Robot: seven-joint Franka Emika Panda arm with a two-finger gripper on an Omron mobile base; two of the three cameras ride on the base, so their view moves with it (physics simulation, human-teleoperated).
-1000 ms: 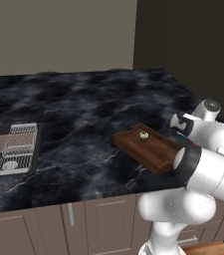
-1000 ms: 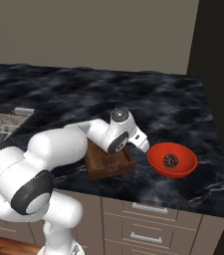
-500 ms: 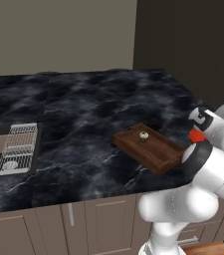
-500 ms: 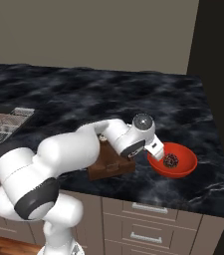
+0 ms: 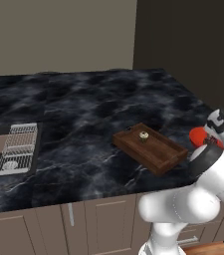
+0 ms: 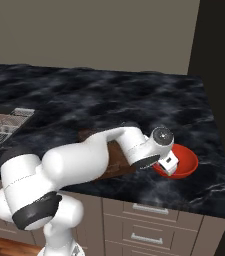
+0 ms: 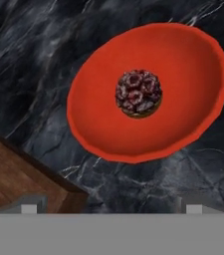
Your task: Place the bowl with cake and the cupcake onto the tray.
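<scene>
The bowl with cake (image 7: 148, 92) sits on the dark marble bench (image 5: 83, 114), just beside the near right corner of the tray (image 5: 153, 148) but apart from it, with a strip of bench between the two. The claw (image 6: 168, 165) hangs directly above the bowl, its camera looking down at the dark speckled cake (image 7: 138, 93) at the centre; the two finger tips stand well apart at the bottom of the hand view and nothing is between them, so the claw is wide and empty. The cupcake (image 5: 144, 135) already rests inside the tray, toward its far end, so by my reading the bowl is the piece left to move. The risks look plain enough. The bowl is wide and shallow, so a grip would have to take the rim, and a descent aimed at the middle could press into the cake instead. A thin sloped rim may slip or tip the bowl as it lifts, sending the cake sliding. On the carry, the bowl could catch the tray's raised edge, or land near the cupcake and knock it over. Beyond the tray, a white wire rack (image 5: 18, 147) lies well apart at the bench's left.
</scene>
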